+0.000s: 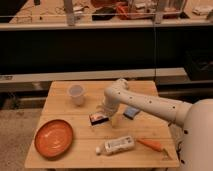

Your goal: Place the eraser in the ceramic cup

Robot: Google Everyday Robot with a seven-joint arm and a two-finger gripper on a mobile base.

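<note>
From my console I see a light wooden table (60,97) standing on a speckled grey floor (12,132). Behind it runs a long bench — a pale rail (45,77) low down, a dark recess above that, then a pale worktop edge (100,24) with metal posts (70,12) rising from it. The light is warm and dim.

no readable text or labels anywhere, gripper (104,111) just above eraser (98,119)
</note>
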